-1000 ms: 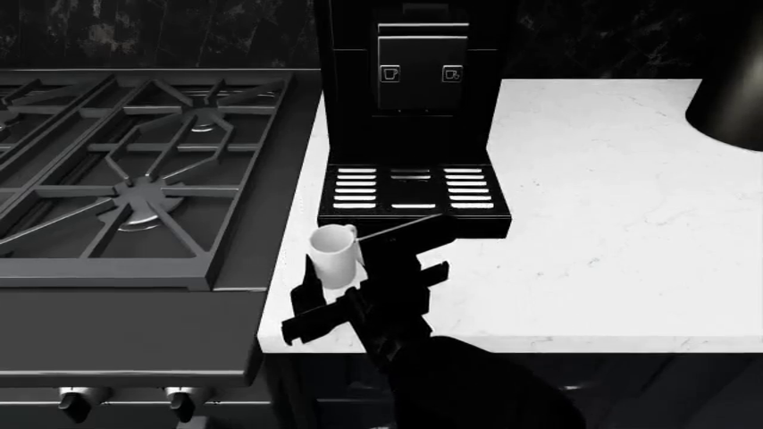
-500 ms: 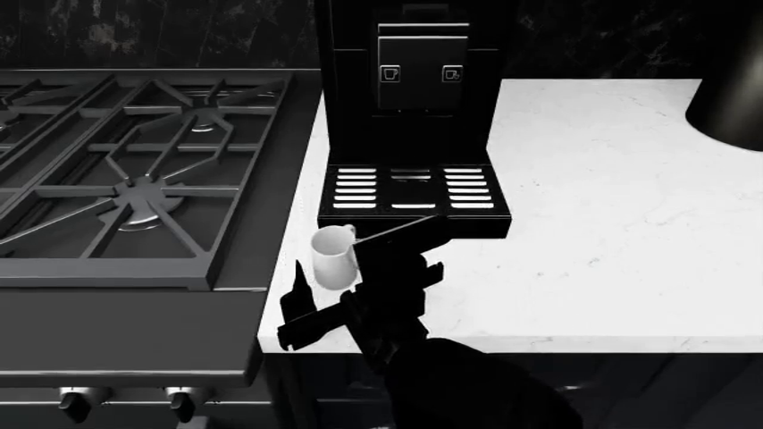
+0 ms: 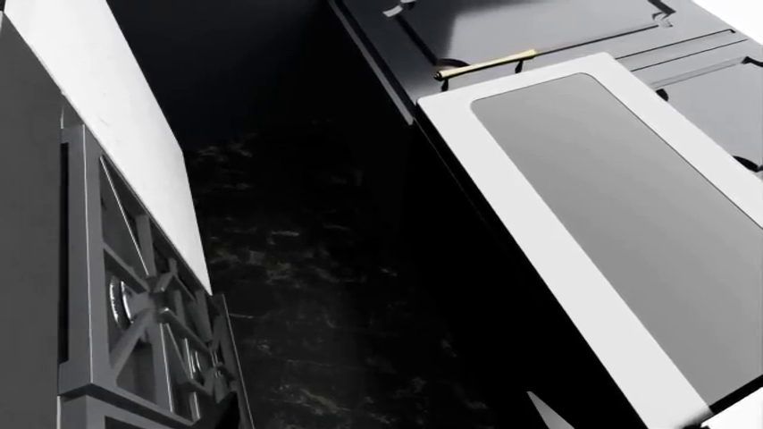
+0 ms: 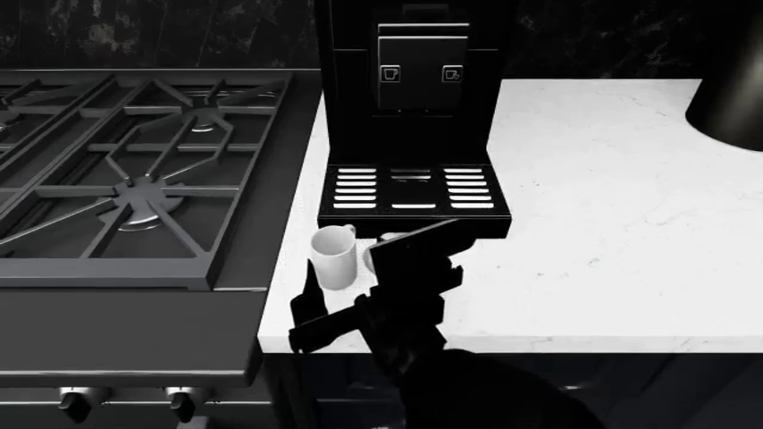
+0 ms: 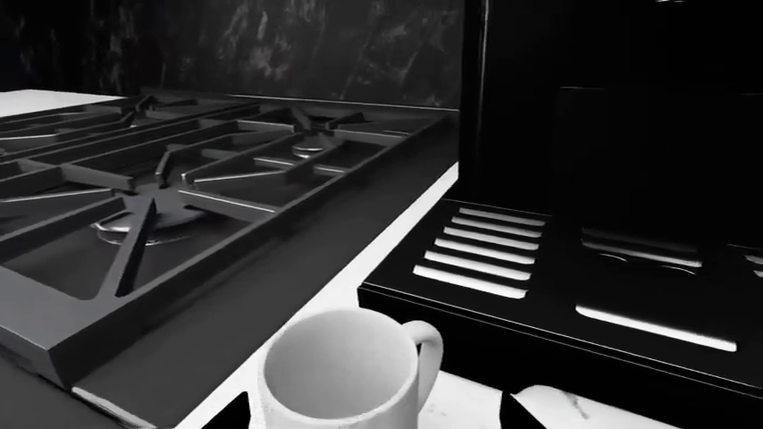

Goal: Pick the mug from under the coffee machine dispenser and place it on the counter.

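The black right gripper [image 4: 352,286] stood spread open around, not clamping, the small white cylindrical mug [image 4: 335,256], which stood upright on the white marble-look counter [image 4: 596,223] just before the tall black coffee machine dispenser's [image 4: 412,80] slotted tray.

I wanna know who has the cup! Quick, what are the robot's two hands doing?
Left gripper: open and empty.
Right gripper: open around the mug, which stands on the counter; not squeezing it.
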